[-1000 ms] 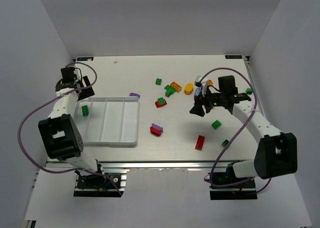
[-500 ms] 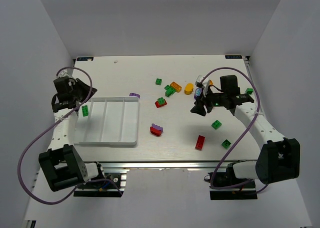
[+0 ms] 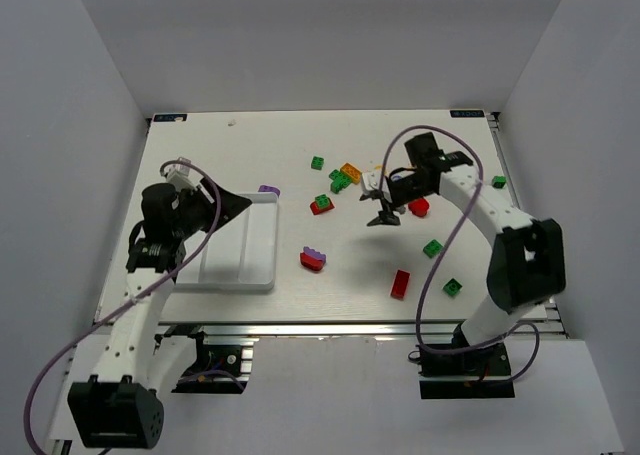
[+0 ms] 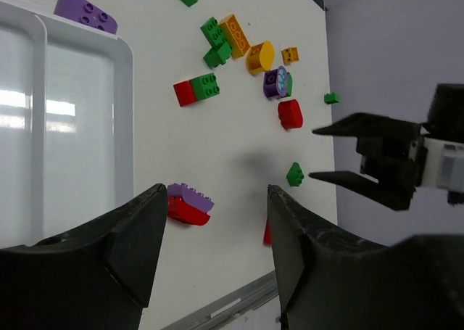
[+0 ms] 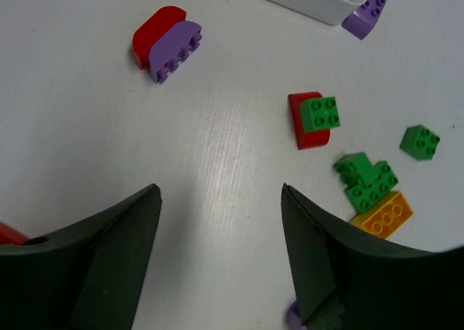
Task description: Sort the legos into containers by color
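The white tray (image 3: 262, 265) lies at the left; the left wrist view shows its compartments (image 4: 72, 112) bare. My left gripper (image 3: 238, 201) hangs open and empty over the tray's right part (image 4: 215, 192). My right gripper (image 3: 383, 218) is open and empty above bare table (image 5: 217, 192). Loose legos lie around: a purple one (image 3: 268, 189) at the tray's far corner, a red-and-purple pair (image 3: 313, 259), a red-and-green pair (image 3: 322, 205), green ones (image 3: 317, 162) (image 3: 341, 182), an orange one (image 3: 350, 171), a red one (image 3: 419, 207). A yellow one (image 4: 259, 56) shows in the left wrist view.
More bricks lie near the front right: a green one (image 3: 433, 247), a red one (image 3: 401, 284), a green one (image 3: 452, 287), and a green one (image 3: 498, 182) at the right edge. White walls close in the table. My left arm (image 3: 160, 230) covers the tray's left compartment.
My left gripper swung from the tray's far-left corner to above its right part, the arm now covering the green brick in the tray. My right gripper moved left toward the middle, uncovering a red brick.
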`<state>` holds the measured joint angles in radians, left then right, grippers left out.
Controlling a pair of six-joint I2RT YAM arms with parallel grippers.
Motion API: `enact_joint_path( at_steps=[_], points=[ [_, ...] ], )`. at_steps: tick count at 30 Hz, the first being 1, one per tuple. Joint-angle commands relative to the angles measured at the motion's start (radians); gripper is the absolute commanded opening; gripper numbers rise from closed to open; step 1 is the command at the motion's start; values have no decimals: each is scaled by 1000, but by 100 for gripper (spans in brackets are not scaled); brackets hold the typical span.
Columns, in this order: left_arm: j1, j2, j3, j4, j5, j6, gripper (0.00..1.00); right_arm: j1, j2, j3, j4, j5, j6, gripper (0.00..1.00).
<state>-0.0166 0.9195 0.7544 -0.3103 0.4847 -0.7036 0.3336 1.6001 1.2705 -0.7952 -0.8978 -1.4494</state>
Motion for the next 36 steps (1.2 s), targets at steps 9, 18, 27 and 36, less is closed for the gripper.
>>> enact_joint_path(
  at_steps=[9, 18, 27, 36],
  points=[
    [-2, -222, -116, -58, -72, -57, 68, 199, 386, 423, 43, 163, 89, 63],
    [-2, -212, -121, -49, -70, -10, 70, 245, 549, 550, 139, 303, 185, 74],
    [-2, -197, -132, -47, -77, -10, 71, 245, 662, 679, 85, 335, 144, 69],
    [-2, -212, -144, -69, -95, -5, 71, 246, 704, 688, 31, 344, 110, 63]
  ],
)
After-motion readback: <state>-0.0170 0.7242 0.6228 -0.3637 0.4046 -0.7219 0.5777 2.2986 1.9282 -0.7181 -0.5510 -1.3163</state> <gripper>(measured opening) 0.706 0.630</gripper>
